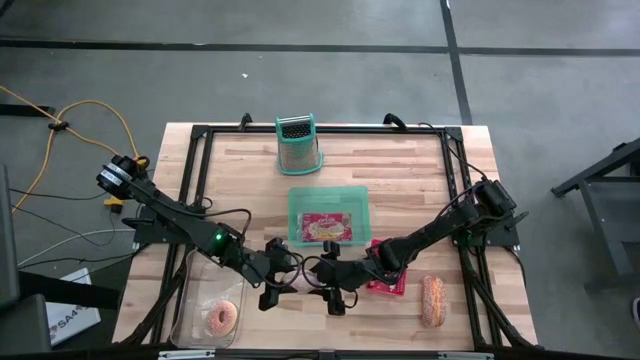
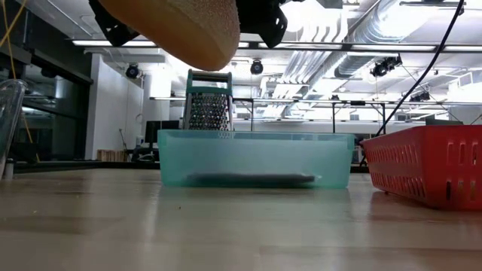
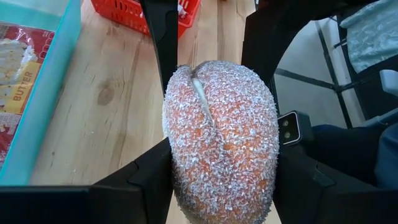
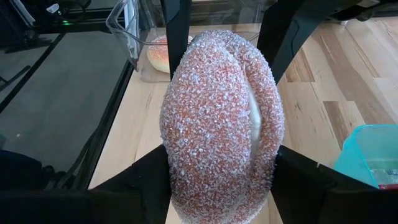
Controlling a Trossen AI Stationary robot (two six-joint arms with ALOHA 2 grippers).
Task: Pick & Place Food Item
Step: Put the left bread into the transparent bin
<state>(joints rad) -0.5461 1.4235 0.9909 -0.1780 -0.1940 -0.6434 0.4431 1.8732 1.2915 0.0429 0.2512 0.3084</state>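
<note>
Coconut-crusted pastry [image 3: 221,140], orange beneath white flakes and split by a pale cream seam, hung above the table [image 1: 420,190] near the middle of its front edge, gripped from opposite ends by both arms. Left gripper [image 1: 283,272] reached in from the left side, and its dark fingers [image 3: 146,183] pressed against both flanks of the pastry. Right gripper [image 1: 332,278] came from the right side, its fingers [image 4: 149,177] likewise closed on the same pastry from the other end. In the low view the pastry's rounded underside showed clear of the tabletop. Behind this pair, at the table's centre, sat a teal bin [image 1: 328,216] holding a red butter-popcorn packet [image 1: 326,227]. A red basket [image 1: 392,280] stood just to the right of the right gripper. A clear container [image 1: 208,308] at the front-left corner held a pink-frosted doughnut [image 1: 221,318]. A second sprinkled pastry [image 1: 432,300] lay near the front-right corner. A box grater [image 1: 297,143] stood upright at the rear edge.
</note>
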